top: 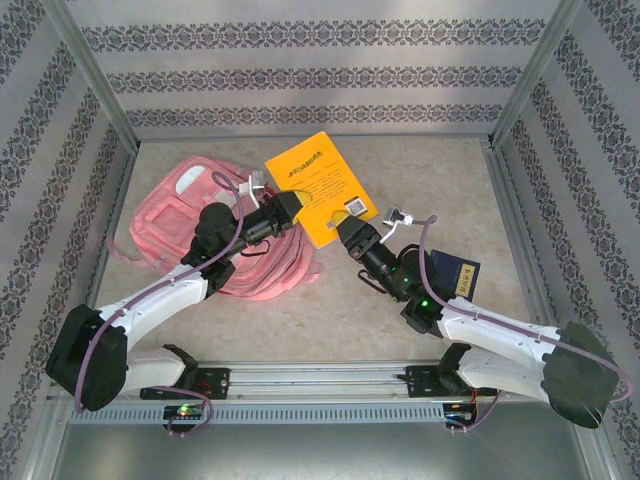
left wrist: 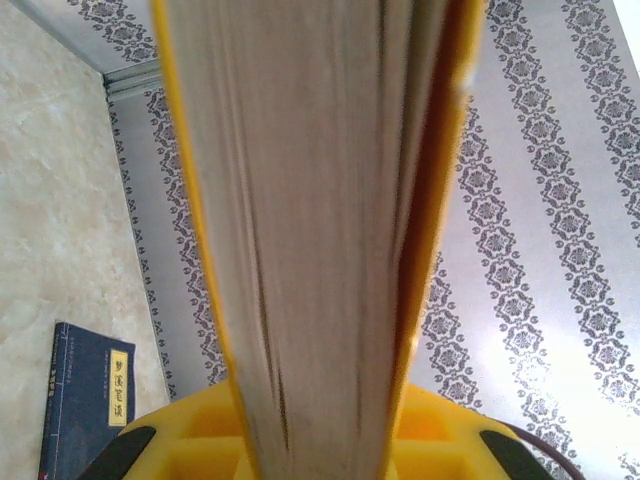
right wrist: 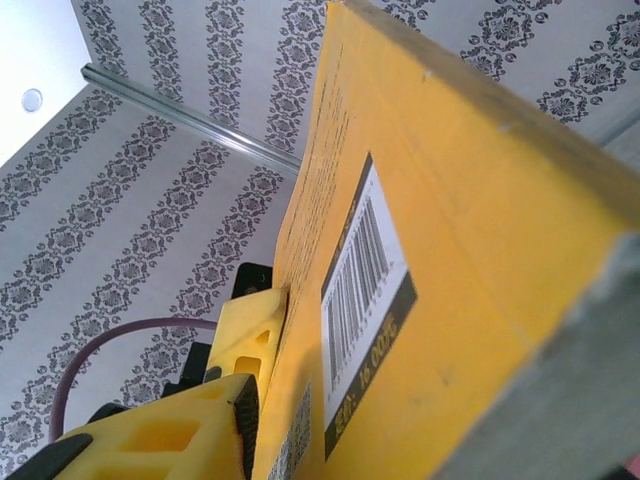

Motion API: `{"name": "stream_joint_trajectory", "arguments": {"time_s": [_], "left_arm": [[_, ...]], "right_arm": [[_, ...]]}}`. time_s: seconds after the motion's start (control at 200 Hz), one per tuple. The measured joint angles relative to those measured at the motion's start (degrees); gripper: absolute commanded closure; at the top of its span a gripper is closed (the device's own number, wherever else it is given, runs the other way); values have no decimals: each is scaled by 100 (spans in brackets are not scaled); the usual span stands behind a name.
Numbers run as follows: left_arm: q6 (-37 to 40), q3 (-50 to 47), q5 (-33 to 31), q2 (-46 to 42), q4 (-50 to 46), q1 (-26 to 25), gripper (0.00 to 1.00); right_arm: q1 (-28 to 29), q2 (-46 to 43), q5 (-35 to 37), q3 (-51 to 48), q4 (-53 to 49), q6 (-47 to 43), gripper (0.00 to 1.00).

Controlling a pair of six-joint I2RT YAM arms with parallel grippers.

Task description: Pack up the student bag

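Observation:
The student bag (top: 190, 215), soft and pink, lies flat at the left of the table. A yellow book (top: 318, 185) is held above its right edge, tilted. My left gripper (top: 285, 208) is shut on the book's left edge; in its wrist view the page block (left wrist: 310, 200) runs straight up between the yellow fingers (left wrist: 440, 430). My right gripper (top: 350, 230) straddles the book's near right corner. In the right wrist view one pad (right wrist: 238, 410) lies against the barcoded back cover (right wrist: 450, 250), and the other finger is hidden behind the book.
A dark blue book (top: 455, 275) lies flat on the table beside my right arm and also shows in the left wrist view (left wrist: 90, 400). Patterned walls close in the back and both sides. Bare tabletop lies at the back right and in front of the bag.

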Motion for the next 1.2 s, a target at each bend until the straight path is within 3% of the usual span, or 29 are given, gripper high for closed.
{"name": "stream_joint_trajectory", "arguments": {"time_s": [0.12,0.315,0.43,0.54,0.654,0.839,1.014,1.204], "left_arm": [[-79,-79,-20,61,227,0,100],[-151,-173,-85,162,387,2,100],[-129,-181,-96,164,374,2,70],[122,-179,133,140,46,7,56],[874,-11,328,-31,-1193,17,52],[2822,1056,120,-243,-4105,17,42],[4577,2374,-616,195,-6496,20,42],[5571,2844,-1552,894,-7875,216,41]], "right_arm": [[-4,46,39,20,44,-2,62],[-92,166,52,28,68,87,97],[-129,142,4,28,-17,149,100],[-181,-142,2,13,-437,101,100],[-350,-793,181,-122,-1274,-90,100],[-756,-1668,205,-376,-2686,-345,100],[-1067,-1766,-164,-376,-3954,-649,100],[-1180,-1735,-684,-389,-4481,-796,100]]}}
